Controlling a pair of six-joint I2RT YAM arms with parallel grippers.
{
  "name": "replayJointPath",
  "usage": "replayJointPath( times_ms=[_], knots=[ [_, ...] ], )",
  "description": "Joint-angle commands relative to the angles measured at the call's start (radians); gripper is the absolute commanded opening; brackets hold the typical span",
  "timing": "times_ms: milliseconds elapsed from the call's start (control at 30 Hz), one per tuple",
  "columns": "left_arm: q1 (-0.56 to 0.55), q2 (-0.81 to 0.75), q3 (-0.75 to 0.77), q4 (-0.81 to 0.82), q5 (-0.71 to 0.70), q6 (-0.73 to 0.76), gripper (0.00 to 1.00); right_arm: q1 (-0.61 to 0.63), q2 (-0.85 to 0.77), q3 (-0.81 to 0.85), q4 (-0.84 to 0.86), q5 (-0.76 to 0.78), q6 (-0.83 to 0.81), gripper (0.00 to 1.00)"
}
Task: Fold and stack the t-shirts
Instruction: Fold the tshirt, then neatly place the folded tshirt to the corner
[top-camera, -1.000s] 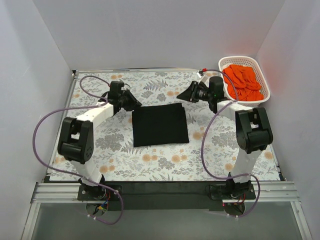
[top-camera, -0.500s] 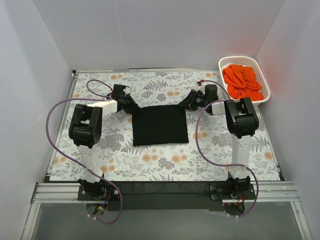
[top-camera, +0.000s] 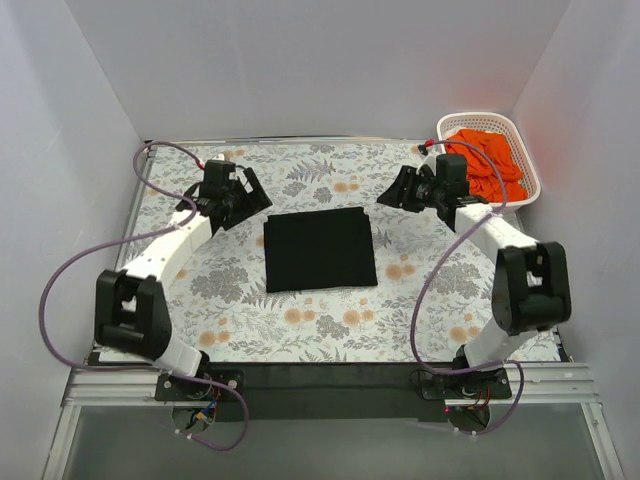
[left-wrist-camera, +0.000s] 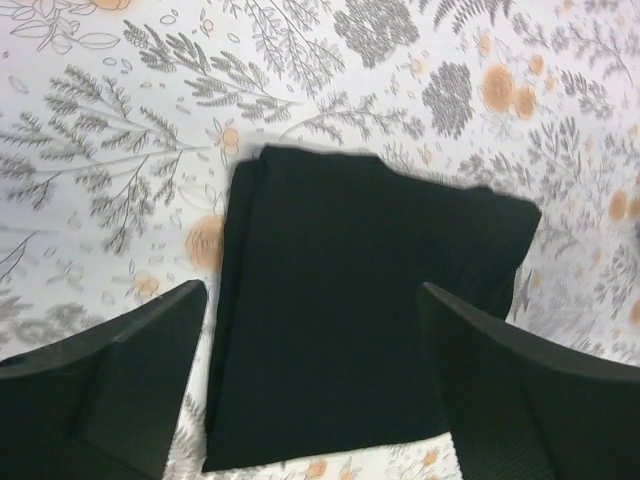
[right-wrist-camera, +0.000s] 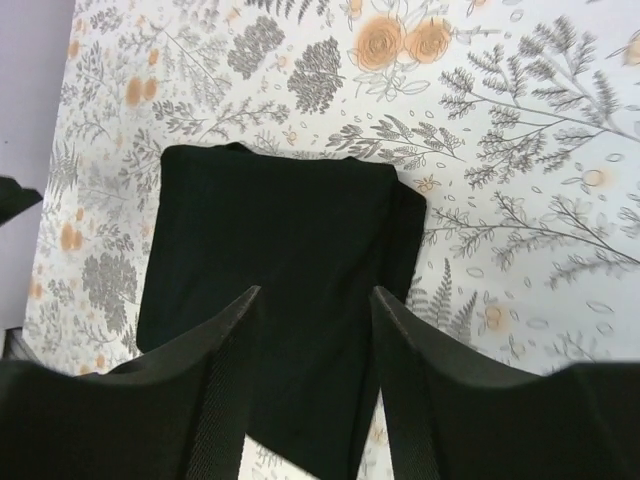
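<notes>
T-shirts sit in two places: the black t-shirt lies flat near the middle of the floral surface, folded into a neat rectangle, and the orange t-shirts are heaped in the white lattice basket at the far right corner. The left pincer hangs above the surface off the shirt's far left corner, its jaws spread wide and holding nothing; its wrist view looks down on the folded shirt between the fingers. The right pincer hangs off the far right corner, between the shirt and the basket, jaws parted more narrowly and likewise empty. Neither pincer touches the cloth.
</notes>
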Motion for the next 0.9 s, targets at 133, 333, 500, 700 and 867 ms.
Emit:
replayJointPath(
  times_ms=[133,333,500,700,867],
  knots=[
    [-0.194,-0.242,-0.219,-0.235,-0.217,-0.062,0.84,0.011,-0.322,0.033,-0.526,0.319,-0.243,0.59],
    [-0.235,-0.223,-0.303,-0.195,-0.238,-0.134,0.74,0.013,-0.590,-0.078,-0.702,0.371,-0.268,0.70],
    [-0.234,-0.127,-0.277,-0.157,-0.228,-0.128,0.64,0.015,-0.715,-0.148,-0.742,0.354,-0.277,0.71],
    [-0.238,-0.011,-0.261,-0.109,-0.206,-0.168,0.58,0.018,-0.798,-0.187,-0.753,0.321,-0.283,0.71],
    [-0.255,0.090,-0.233,-0.111,-0.235,-0.179,0.44,0.039,-0.830,-0.201,-0.755,0.302,-0.283,0.71]
  ],
)
